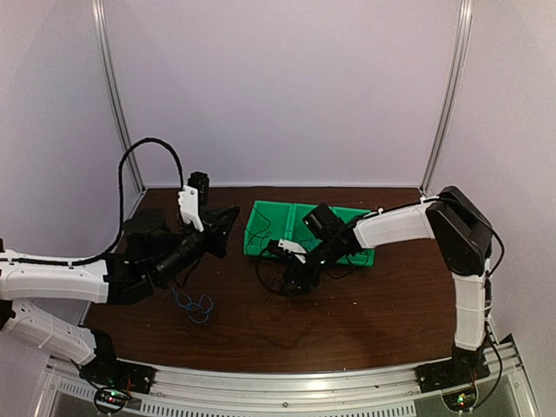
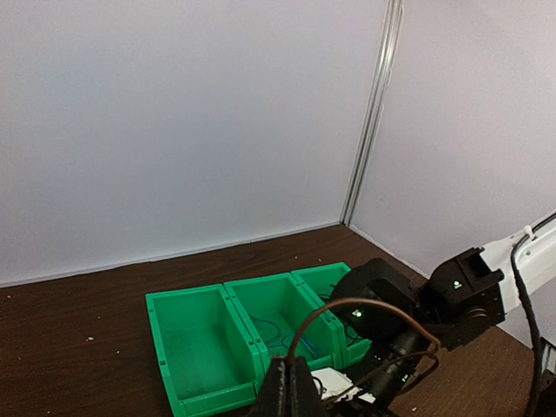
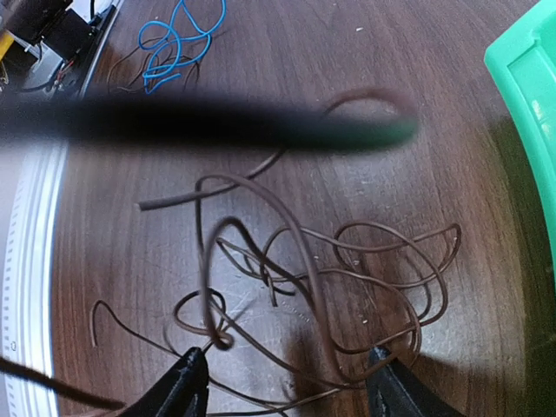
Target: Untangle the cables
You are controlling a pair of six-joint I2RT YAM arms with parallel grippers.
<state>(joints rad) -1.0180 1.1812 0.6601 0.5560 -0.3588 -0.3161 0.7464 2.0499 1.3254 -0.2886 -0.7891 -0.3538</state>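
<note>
Straddling the brown cables, the right gripper hangs low over the table with its fingers spread wide, one either side of the snarl, gripping nothing. Tangle lies just in front of the green tray, loops crossing several times, with a tight knot near one finger. The blue cable sits apart, a loose coil nearer the left arm's base. The left gripper shows only its tips in the wrist view: fingers drawn together, a brown strand arching up from between them toward the right arm, so it reads as pinched on that strand, though the contact itself is hard to make out. Risks, as I judge them: if the spread fingers shut where they are, they would likely catch several crossing loops at once, and any pull would tighten the knot instead of freeing it. A pull against the left arm's strand could drag the whole bunch, or hook a loop over the tray rim. A blurred dark band crosses the right wrist view, hiding part of the table. No brands, labels or writing legible anywhere.
</note>
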